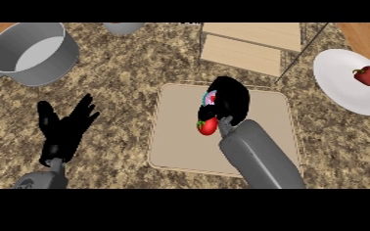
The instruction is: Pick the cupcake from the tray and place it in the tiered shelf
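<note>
Centrally, a beige tray (180, 142) with rounded corners is seen lying flat on the speckled brown worktop (123, 78). Over the tray's upper middle the right hand (230, 98) is held, its grey forearm entering from the lower edge and slanting up to the left. Its black fingers are curled downward round the cupcake (209, 98), of which only a small patch of pale, pinkish top is visible beside the palm; most of it is hidden by the hand. Whether the cupcake is lifted clear of the tray or is resting on it cannot be told. Just below the hand, touching or very close to its lower edge, a small red fruit with a green stalk end (207, 126) is seen above the tray's surface.

At the left, the left hand (65, 127) is shown well apart from the tray, fingers straight, spread and pointing up, with nothing held.

Beyond the tray, at the upper right, the tiered shelf (249, 44) is seen as two pale wooden boards, one above the other, with thin dark wire legs. A grey pot (36, 54) stands at the upper left, and part of a small grey vessel (123, 27) is cut off by the top edge. At the right edge a white plate (339, 78) carries a red item (361, 75), only partly in view.
</note>
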`<action>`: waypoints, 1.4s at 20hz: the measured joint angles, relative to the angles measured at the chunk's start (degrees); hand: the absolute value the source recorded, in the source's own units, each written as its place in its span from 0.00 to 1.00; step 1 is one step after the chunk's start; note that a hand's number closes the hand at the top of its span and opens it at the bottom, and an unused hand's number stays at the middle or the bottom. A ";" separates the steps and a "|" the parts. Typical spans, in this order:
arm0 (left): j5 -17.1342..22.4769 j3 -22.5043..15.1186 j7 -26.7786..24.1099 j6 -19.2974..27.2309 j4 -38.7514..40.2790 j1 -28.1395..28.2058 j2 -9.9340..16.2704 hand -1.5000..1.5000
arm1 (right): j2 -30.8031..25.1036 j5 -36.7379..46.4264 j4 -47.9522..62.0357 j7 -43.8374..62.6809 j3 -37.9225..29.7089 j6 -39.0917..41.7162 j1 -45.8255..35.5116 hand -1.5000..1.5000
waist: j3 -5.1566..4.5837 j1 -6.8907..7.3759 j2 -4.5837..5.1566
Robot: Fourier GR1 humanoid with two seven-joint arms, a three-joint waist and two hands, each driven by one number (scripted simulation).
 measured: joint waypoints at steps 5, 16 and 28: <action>-0.78 -0.48 -0.55 0.03 0.60 -1.16 -0.88 0.50 | 0.43 -8.73 -0.83 -1.79 7.16 -1.61 -5.28 1.00 | 0.16 1.15 0.40; -0.51 1.00 -1.58 -0.64 0.60 0.42 -0.61 0.50 | 0.14 -3.08 -12.33 5.40 7.71 0.54 -22.79 1.00 | 0.10 -0.38 -0.17; -0.87 1.58 -1.30 -0.60 -0.09 1.05 -0.53 0.50 | -5.08 -0.21 -17.64 7.95 -8.39 10.79 -35.13 1.00 | 0.12 -0.87 -0.12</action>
